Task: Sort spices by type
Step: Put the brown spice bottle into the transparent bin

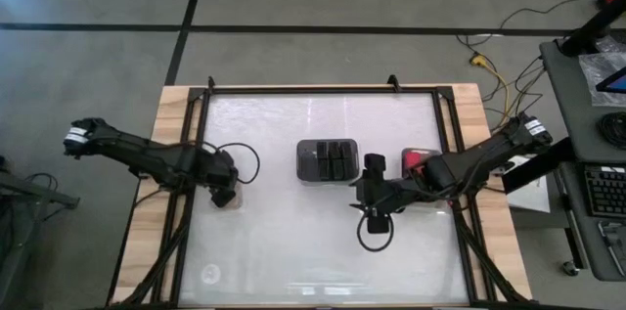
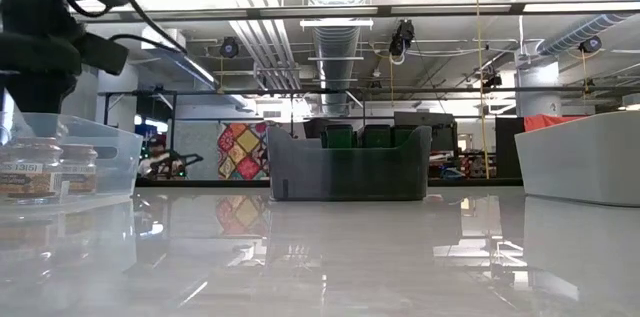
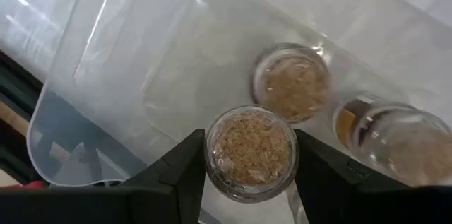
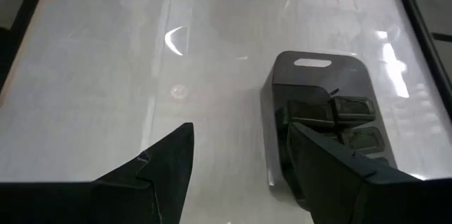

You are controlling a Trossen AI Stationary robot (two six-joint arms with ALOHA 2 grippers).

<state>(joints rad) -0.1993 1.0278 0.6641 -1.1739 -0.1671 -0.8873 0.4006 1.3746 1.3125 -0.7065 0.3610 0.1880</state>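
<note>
My left gripper (image 3: 251,150) (image 1: 227,193) points down over a clear shallow tray (image 3: 106,75) at the table's left and is shut on a small round tan-topped spice jar (image 3: 251,146). Two more such jars (image 3: 293,83) (image 3: 395,136) stand on the tray's floor. In the table's middle, a dark tray (image 1: 328,160) holds dark blocks (image 4: 332,111). My right gripper (image 1: 375,214) (image 4: 240,160) hovers open just in front of that tray, with nothing between its fingers. A red spice (image 1: 416,158) lies in a pale tray at the right. My left gripper pinches the jar's round side wall (image 3: 209,155) between its two fingers, one on each opposite side. The fingers come from above, pointing down. The jar is upright, tan top up, over the clear tray's near part; whether its bottom touches the tray floor I cannot tell.
In the low view the clear tray (image 2: 100,147) with its jars is at the left, the dark tray (image 2: 350,162) in the middle, and a pale tray (image 2: 585,157) at the right. A black frame (image 1: 323,88) rims the table. The near half of the tabletop (image 1: 323,261) is bare.
</note>
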